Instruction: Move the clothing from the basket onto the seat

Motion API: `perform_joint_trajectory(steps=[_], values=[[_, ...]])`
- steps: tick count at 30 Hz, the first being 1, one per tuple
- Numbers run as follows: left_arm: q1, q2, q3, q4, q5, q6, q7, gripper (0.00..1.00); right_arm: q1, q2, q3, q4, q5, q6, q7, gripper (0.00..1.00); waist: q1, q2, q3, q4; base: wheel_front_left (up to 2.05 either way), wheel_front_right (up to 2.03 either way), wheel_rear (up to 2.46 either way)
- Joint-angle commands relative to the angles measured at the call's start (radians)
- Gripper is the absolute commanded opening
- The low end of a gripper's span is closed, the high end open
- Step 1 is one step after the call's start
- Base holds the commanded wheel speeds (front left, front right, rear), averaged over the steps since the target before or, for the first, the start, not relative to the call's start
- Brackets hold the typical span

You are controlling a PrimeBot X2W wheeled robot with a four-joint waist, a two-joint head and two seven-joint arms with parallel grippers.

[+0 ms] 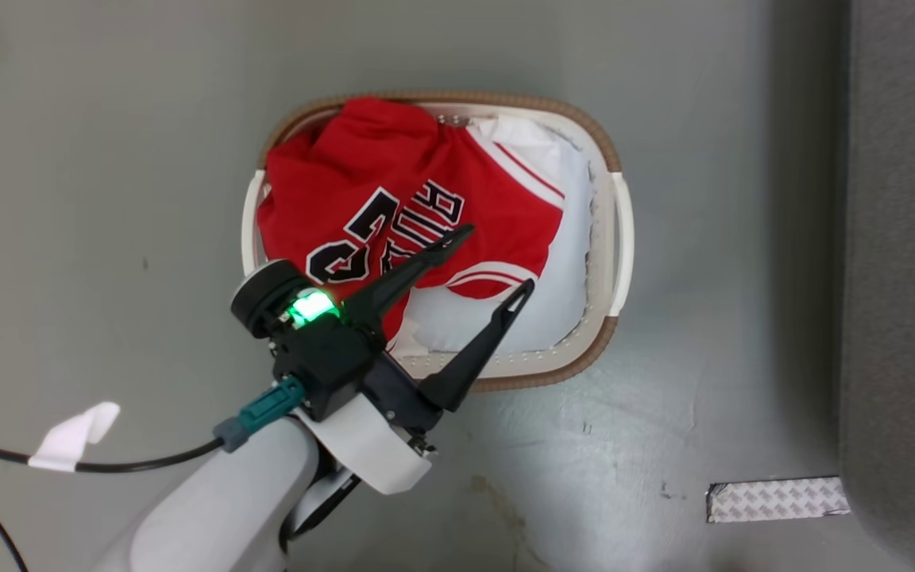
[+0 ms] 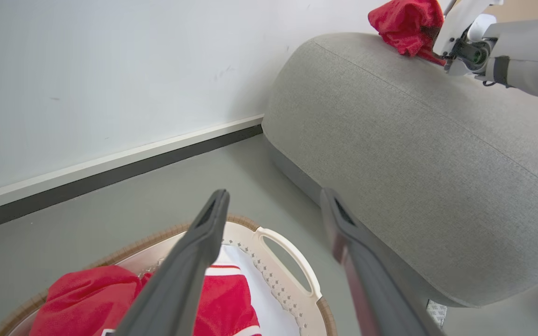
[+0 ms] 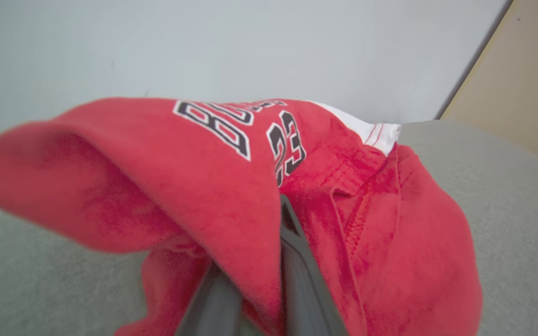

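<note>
The cream basket [image 1: 620, 238] with a brown rim stands on the grey floor, holding a crumpled red jersey [image 1: 394, 199] over white fabric [image 1: 553, 262]. My left gripper [image 1: 499, 258] hangs open over the basket's near side, nothing between its fingers; in the left wrist view the left gripper [image 2: 274, 196] is above the basket [image 2: 292, 261], beside the grey seat [image 2: 414, 163]. A second red piece of clothing [image 3: 194, 177] hangs over the seat [image 3: 507, 186], with my right gripper [image 3: 269, 210] shut on it. That clothing [image 2: 407, 23] shows at the seat's top next to my right arm [image 2: 521, 70].
The seat [image 1: 902, 238] runs along the right edge of the head view. A metal tread plate [image 1: 775, 499] lies on the floor by its base. A black cable with white tape [image 1: 72, 437] trails at lower left. A white wall with a dark skirting board [image 2: 110, 168] stands behind the basket.
</note>
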Motion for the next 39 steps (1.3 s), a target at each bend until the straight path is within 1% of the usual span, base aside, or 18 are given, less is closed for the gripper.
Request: perform_joint_trajectory(steps=[1,3,6,8,10,13,16,20,23,28,29,31,35,39], values=[[0.015,0.003,0.008,0.009,-0.006,0.008,-0.007,1.00,0.025,0.019,-0.013,0.013,-0.002,-0.002,-0.038,1.00,-0.0003,0.0000,-0.034,-0.021,0.00,0.00,0.00],[0.023,0.001,0.019,0.022,-0.011,0.015,-0.008,1.00,0.044,0.038,-0.003,0.039,-0.002,-0.002,-0.063,1.00,-0.0003,0.0000,-0.066,-0.037,0.00,0.00,0.00],[0.042,-0.006,0.028,0.045,-0.020,0.022,-0.013,1.00,0.056,0.031,0.026,0.092,0.001,-0.002,-0.091,1.00,-0.0003,0.0000,-0.125,-0.056,0.00,0.00,0.00],[0.059,-0.006,0.035,0.060,-0.030,0.024,-0.014,1.00,0.069,0.034,0.055,0.129,0.010,-0.002,-0.103,1.00,-0.0003,0.0000,-0.171,-0.068,0.00,0.00,0.00],[0.082,-0.009,0.044,0.077,-0.038,0.032,-0.014,1.00,0.101,0.051,0.101,0.149,0.008,-0.002,-0.109,1.00,-0.0003,0.0000,-0.222,-0.079,0.00,0.00,0.00],[0.131,-0.020,0.065,0.098,-0.060,0.044,-0.015,1.00,0.170,0.082,0.189,0.088,0.058,-0.002,-0.110,1.00,-0.0003,0.0000,-0.306,-0.089,0.00,0.00,0.00],[0.190,-0.032,0.105,0.116,-0.076,0.060,-0.016,1.00,0.279,0.116,0.292,-0.012,0.137,-0.002,-0.110,1.00,-0.0003,0.0000,-0.384,-0.091,0.00,0.00,0.00],[0.279,-0.061,0.168,0.144,-0.086,0.070,-0.015,1.00,0.458,0.140,0.407,-0.144,0.221,-0.002,-0.110,1.00,-0.0003,0.0000,-0.485,-0.076,0.00,0.00,0.00],[0.344,-0.079,0.229,0.158,-0.080,0.076,-0.015,1.00,0.574,0.145,0.489,-0.202,0.274,-0.002,-0.110,1.00,-0.0003,0.0000,-0.545,-0.057,0.00,0.00,0.00],[0.450,-0.137,0.347,0.181,-0.039,0.092,-0.015,1.00,0.753,0.148,0.588,-0.251,0.329,-0.002,-0.110,1.00,-0.0003,0.0000,-0.647,-0.009,0.00,0.00,0.00],[0.450,-0.137,0.347,0.181,-0.039,0.092,-0.015,1.00,0.753,0.148,0.588,-0.251,0.329,-0.002,-0.110,1.00,-0.0003,0.0000,-0.647,-0.009,0.00,0.00,0.00],[0.499,-0.159,0.402,0.185,-0.015,0.097,-0.015,1.00,0.816,0.147,0.632,-0.269,0.358,-0.002,-0.110,1.00,-0.0003,0.0000,-0.680,0.006,0.00,0.00,0.00],[0.587,-0.200,0.489,0.193,0.040,0.086,-0.015,1.00,0.923,0.147,0.733,-0.300,0.388,-0.002,-0.110,1.00,-0.0003,0.0000,-0.726,0.026,0.00,0.00,0.00],[0.660,-0.235,0.571,0.200,0.087,0.065,-0.015,1.00,1.009,0.147,0.798,-0.324,0.436,-0.002,-0.110,1.00,-0.0003,0.0000,-0.768,0.043,0.00,0.00,0.00]])
